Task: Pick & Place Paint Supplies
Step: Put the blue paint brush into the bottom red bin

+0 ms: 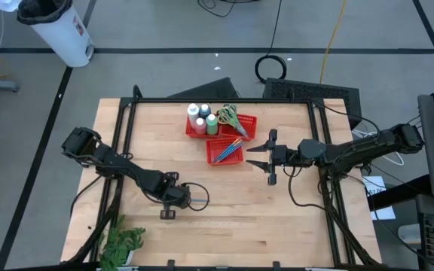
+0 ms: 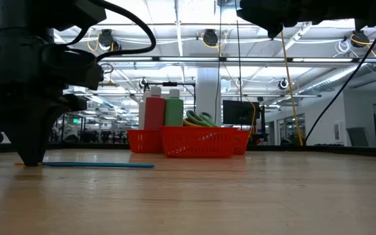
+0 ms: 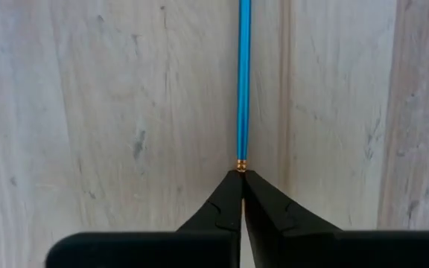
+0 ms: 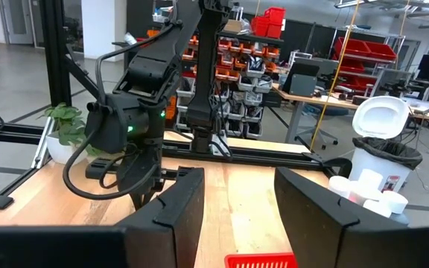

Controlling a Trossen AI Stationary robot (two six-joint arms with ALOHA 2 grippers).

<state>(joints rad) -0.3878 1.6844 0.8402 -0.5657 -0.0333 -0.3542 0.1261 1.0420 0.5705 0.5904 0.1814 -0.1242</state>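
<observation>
Blue brush [image 3: 243, 82] ran off left wrist picture's edge; far end unseen there. Near end pinched between left gripper [image 3: 242, 179] fingertips, tip hidden. In high view brush visible as thin blue line sticking out from under left gripper [image 1: 173, 197]. Basket [image 2: 198, 142] wall hid lower parts of bottles [image 2: 164, 111] and scissors [image 2: 200, 119] in low view. Brushes in front basket [image 1: 225, 150] too small to count from above. Right gripper [image 4: 237, 208] fingertips in view, apart, in right wrist picture.
</observation>
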